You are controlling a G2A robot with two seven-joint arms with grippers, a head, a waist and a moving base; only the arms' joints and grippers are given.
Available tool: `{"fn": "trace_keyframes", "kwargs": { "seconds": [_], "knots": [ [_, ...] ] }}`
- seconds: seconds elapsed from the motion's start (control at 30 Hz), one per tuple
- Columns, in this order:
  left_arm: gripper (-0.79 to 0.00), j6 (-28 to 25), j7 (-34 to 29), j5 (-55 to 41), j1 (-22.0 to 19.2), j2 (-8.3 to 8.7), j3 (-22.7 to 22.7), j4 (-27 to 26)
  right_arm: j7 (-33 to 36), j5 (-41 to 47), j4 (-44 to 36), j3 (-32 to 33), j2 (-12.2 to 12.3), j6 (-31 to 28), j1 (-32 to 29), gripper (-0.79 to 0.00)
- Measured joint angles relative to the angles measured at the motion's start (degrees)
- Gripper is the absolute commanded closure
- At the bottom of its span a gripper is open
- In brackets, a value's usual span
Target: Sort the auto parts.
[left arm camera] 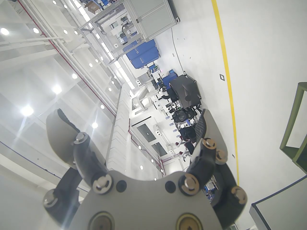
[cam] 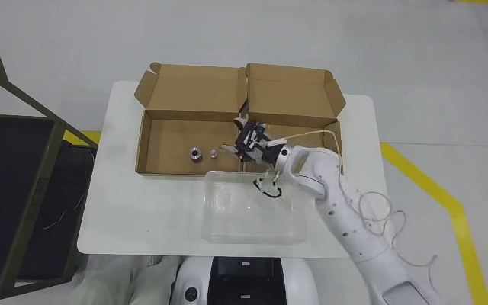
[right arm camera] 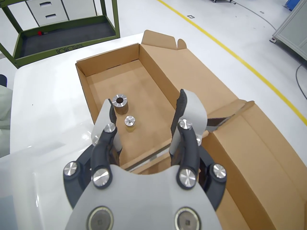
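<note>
Top cam sits above the arms, looking straight down at the whole desk [cam: 122,191] from fairly far off, with the robot at 6 o'clock. Right wrist cam rides just behind the right end effector [right arm camera: 145,100], tilted down into the cardboard box [right arm camera: 148,82], really close. Both catch that box and the desk's 9 o'clock side. Left wrist cam looks past the left end effector [left arm camera: 130,117] at the hall's ceiling lights [left arm camera: 26,110] and floor [left arm camera: 259,48], rolled sideways.
</note>
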Motion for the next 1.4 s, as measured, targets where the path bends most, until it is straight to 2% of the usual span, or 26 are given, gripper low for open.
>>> {"fn": "trace_keyframes", "kwargs": {
  "seconds": [0.07, 0.3, 0.5, 0.87, 1.4],
  "knots": [
    [-0.785, 0.0, 0.0, 0.0, 0.0, 0.0, 0.0, 0.0, -0.6, -1.0, -2.7, 2.0, 0.7, 0.1, -2.7, -0.785],
    [-0.785, 0.0, 0.0, 0.0, 0.0, 0.0, 0.0, 0.0, -2.6, -3.4, -10.4, 9.9, 2.8, 0.3, -12.2, -0.785],
    [-0.785, 0.0, 0.0, 0.0, 0.0, 0.0, 0.0, 0.0, -2.6, -3.8, -15.2, 15.6, 4.1, -0.1, -17.7, -0.785],
    [-0.785, 0.0, 0.0, 0.0, 0.0, 0.0, 0.0, 0.0, -5.3, -4.5, -20.5, 23.2, 5.7, 0.6, -26.0, -0.785],
    [-0.785, 0.0, 0.0, 0.0, 0.0, 0.0, 0.0, 0.0, -12.4, -6.6, -29.0, 36.6, 7.6, 2.3, -41.7, -0.785]
  ]
}}
